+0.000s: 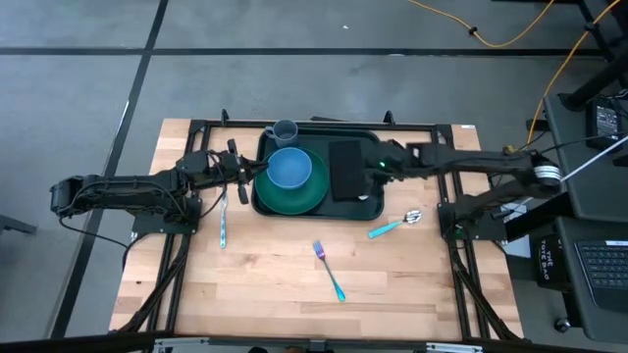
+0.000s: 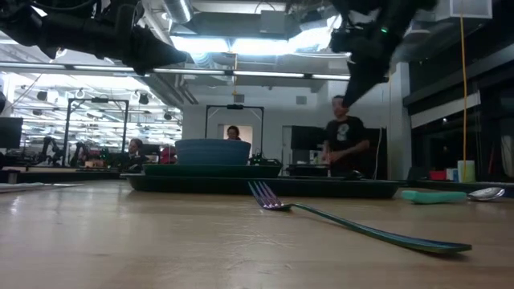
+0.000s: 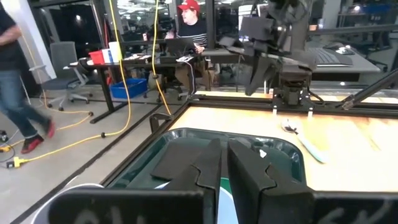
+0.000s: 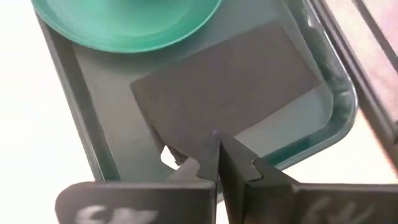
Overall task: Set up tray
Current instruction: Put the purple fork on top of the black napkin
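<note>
Both jaws shut, R gripper [image 4: 217,152] over tray [image 4: 336,99], napkin [image 4: 236,81] below

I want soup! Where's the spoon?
In the high view, the spoon lies on the table's right side, just outside the tray, near its corner.

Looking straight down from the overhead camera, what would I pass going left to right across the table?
Knife → bowl on the plate → napkin → spoon. The tray spans the middle ones; the fork and cup overlap others in order, so I left them out.
</note>
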You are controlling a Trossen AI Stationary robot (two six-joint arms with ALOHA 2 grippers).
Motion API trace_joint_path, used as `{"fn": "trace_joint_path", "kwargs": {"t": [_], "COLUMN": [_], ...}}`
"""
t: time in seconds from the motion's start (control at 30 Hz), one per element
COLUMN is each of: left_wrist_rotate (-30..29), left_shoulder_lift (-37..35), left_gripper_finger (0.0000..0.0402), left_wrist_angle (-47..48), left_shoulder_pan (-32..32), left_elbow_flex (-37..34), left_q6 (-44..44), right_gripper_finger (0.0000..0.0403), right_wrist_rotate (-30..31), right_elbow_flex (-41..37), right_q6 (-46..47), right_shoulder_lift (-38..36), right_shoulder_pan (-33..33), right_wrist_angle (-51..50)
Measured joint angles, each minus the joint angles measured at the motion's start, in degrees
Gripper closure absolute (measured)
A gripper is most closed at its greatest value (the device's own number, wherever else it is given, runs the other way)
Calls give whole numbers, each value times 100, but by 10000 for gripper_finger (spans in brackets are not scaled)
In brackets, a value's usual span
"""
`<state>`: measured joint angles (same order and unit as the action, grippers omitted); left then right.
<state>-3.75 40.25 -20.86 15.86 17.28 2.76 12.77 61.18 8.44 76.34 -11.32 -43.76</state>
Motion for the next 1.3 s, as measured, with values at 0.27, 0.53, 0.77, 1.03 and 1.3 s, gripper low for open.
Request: {"fn": "trace_joint_path", "kwargs": {"t": [0.27, 0.53, 0.77, 1.03, 1.3], "left_wrist_rotate": [-4, 66, 203, 177, 267], "left_shoulder_lift": [0, 0, 0, 2, 2], "left_gripper_finger": [382, 380, 382, 381, 379], "left_wrist_angle": [7, 28, 35, 50, 113], "left_shoulder_pan": [-1, 0, -2, -2, -2], "left_elbow_flex": [0, 0, 0, 0, 0], "left_q6": [1, 1, -1, -1, -346], "right_gripper_finger": [398, 396, 400, 401, 400], "right_wrist_rotate": [306, 314, 780, 814, 818], "right_elbow_flex": [-1390, -2258, -2340, -1624, -101], "right_q6": [849, 280, 1243, 1717, 2442], "right_shoulder_lift": [-844, -833, -668, 182, 1251], "right_shoulder_pan": [542, 1110, 1626, 2399, 2926], "right_wrist_angle": [1213, 3672, 3872, 3717, 2222]}}
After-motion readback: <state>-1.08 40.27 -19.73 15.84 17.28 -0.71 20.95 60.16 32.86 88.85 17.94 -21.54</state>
